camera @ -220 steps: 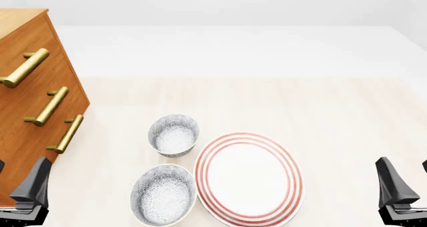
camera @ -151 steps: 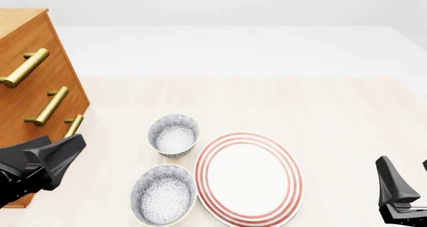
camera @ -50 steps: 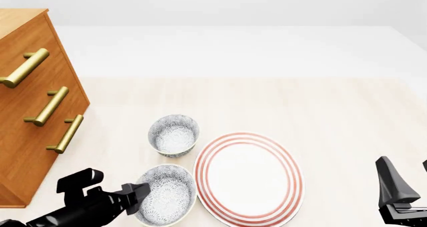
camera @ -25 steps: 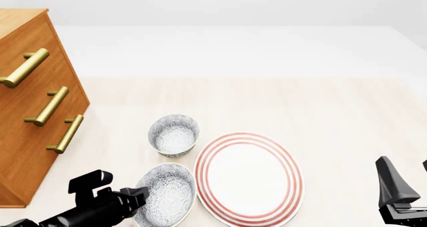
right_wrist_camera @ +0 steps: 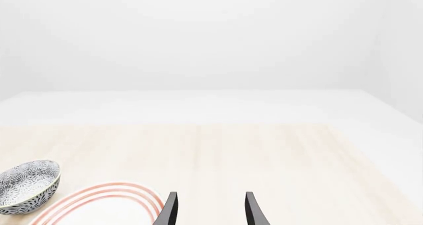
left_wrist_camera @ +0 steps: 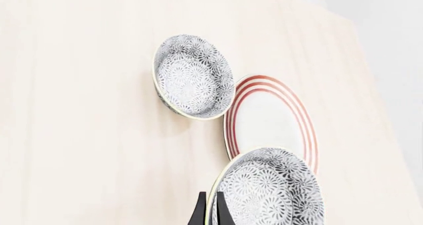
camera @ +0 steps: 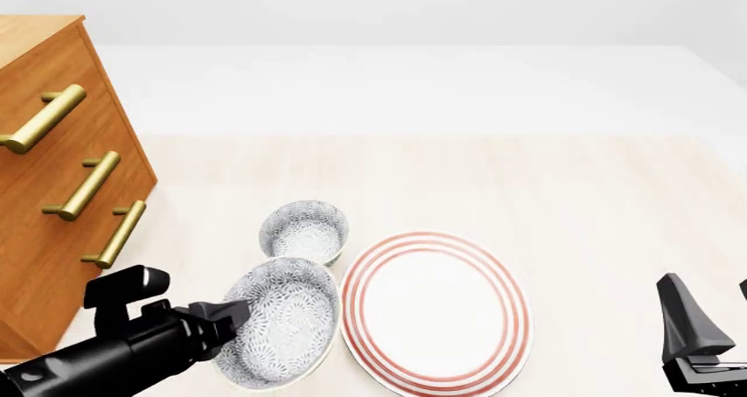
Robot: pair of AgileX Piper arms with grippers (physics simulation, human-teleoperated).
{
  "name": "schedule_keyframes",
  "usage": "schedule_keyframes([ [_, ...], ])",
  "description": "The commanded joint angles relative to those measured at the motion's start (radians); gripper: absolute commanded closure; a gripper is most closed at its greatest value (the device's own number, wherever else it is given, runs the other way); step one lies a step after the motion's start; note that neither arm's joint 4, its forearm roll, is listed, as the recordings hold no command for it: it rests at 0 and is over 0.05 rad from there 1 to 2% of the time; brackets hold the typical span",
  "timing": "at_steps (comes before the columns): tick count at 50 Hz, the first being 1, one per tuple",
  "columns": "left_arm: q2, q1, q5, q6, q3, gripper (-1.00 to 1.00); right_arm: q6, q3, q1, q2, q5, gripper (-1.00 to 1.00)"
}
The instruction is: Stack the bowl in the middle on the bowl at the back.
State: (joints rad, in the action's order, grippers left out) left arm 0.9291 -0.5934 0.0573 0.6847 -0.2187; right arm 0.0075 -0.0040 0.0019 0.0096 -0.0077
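Observation:
My left gripper (camera: 237,313) is shut on the left rim of the bowl in the middle (camera: 280,320), a small speckled grey-blue bowl held tilted above the table. In the left wrist view its fingertips (left_wrist_camera: 200,211) pinch that rim, with the bowl (left_wrist_camera: 271,190) beside them. The bowl at the back (camera: 306,229), its twin, sits on the table just beyond, and the held bowl covers its near edge; it is also in the left wrist view (left_wrist_camera: 195,76). My right gripper (camera: 712,318) stands open at the near right, with nothing between its fingers (right_wrist_camera: 170,207).
A large red-ringed white plate (camera: 435,309) lies right of both bowls. A wooden drawer cabinet (camera: 59,187) with brass handles stands at the left. The light wooden table (camera: 583,205) stretches back and right. One speckled bowl (right_wrist_camera: 26,184) shows at the edge of the right wrist view.
The left arm came in from the left and gripped the near bowl's rim. In the last half second it has lifted the bowl and carried it toward the back bowl. The right arm stayed still.

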Motion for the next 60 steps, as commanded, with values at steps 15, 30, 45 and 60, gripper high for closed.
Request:
schedule_keyframes([
  [15, -0.174, -0.111, -0.488, -0.207, -0.296, 1.0, -0.005, -0.001, 0.003, -0.004, 0.003, -1.0],
  [30, -0.191, -0.191, -0.613, -0.278, -0.388, 1.0, -0.008, -0.001, 0.004, -0.004, 0.004, -1.0],
  [45, -0.202, -0.277, -0.689, -0.287, -0.447, 1.0, -0.014, -0.001, 0.006, -0.006, 0.003, -1.0],
  [60, -0.182, -0.367, -0.709, -0.293, -0.455, 1.0, -0.02, -0.003, 0.007, -0.007, 0.002, -1.0],
])
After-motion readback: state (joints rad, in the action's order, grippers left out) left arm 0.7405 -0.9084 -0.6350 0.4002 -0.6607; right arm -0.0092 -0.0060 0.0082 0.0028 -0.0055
